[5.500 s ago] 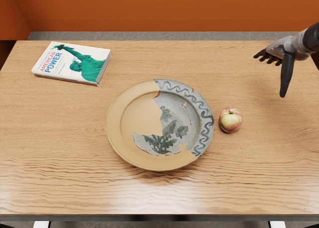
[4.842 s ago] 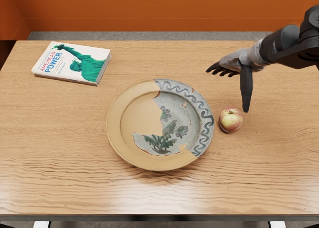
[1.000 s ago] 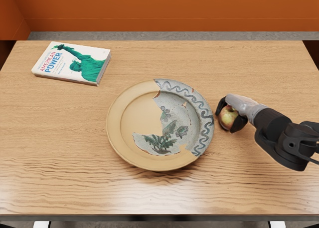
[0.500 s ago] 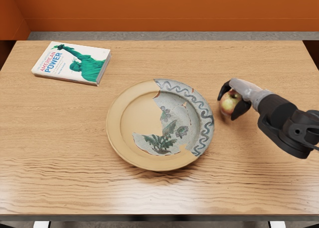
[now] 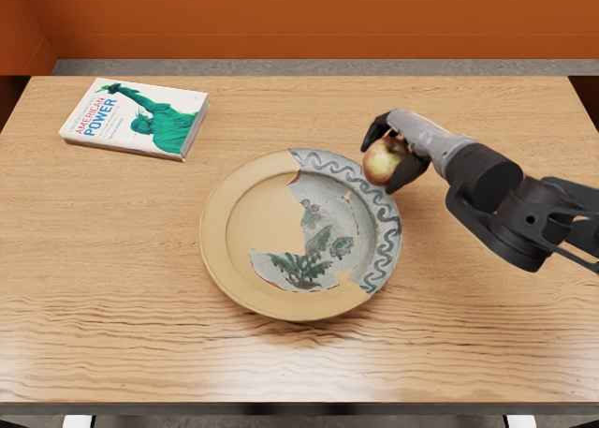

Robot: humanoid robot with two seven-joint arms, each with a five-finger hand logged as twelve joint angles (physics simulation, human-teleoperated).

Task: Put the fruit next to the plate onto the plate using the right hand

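Apple [image 5: 379,162], round and red-yellow, is clamped in the right robot hand [image 5: 401,147]. Its dark fingers [image 5: 377,127] curl around the fruit and hide part of the skin. The apple hangs at the upper right rim of the plate [image 5: 221,224]; whether it touches is unclear. The plate is round, shallow and tan, with a grey-blue glazed patch of wavy border and leaves. A glossy book [image 5: 136,117] lies well apart on the wood-grain desk [image 5: 487,334]. The picture's right edge cuts off the forearm.
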